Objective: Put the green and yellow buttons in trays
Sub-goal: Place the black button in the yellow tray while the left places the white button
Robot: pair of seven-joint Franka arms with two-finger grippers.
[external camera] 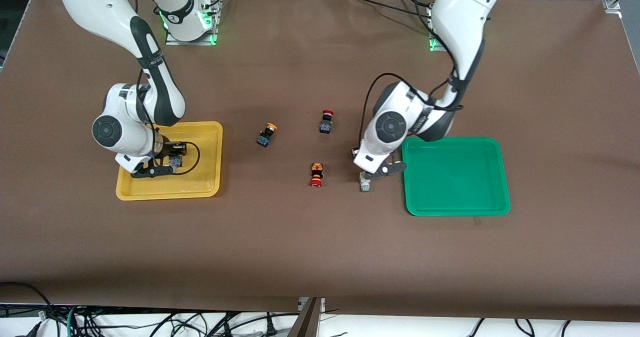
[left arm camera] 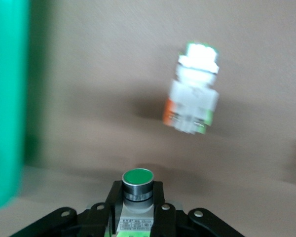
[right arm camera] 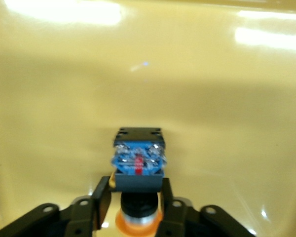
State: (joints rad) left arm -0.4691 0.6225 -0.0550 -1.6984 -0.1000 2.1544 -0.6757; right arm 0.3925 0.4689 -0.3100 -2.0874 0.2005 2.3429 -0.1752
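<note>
My right gripper [external camera: 172,166] is low over the yellow tray [external camera: 200,189] and opening to let go of a yellow button [right arm camera: 138,165] with a dark blue-black body; the tray floor [right arm camera: 138,74] fills the right wrist view. My left gripper [external camera: 369,177] is over the table beside the green tray [external camera: 455,204] and shut on a green button [left arm camera: 138,181]. A second green button [left arm camera: 193,91], white-bodied, lies on the table ahead of it. The front view shows one white-bodied button [external camera: 365,184] at that gripper's tip; I cannot tell which it is. Another yellow button [external camera: 266,134] lies mid-table.
Two red-capped buttons lie mid-table, one [external camera: 326,121] farther from the front camera, one [external camera: 316,174] nearer, close to my left gripper. The green tray's edge [left arm camera: 7,98] shows in the left wrist view and its floor is bare.
</note>
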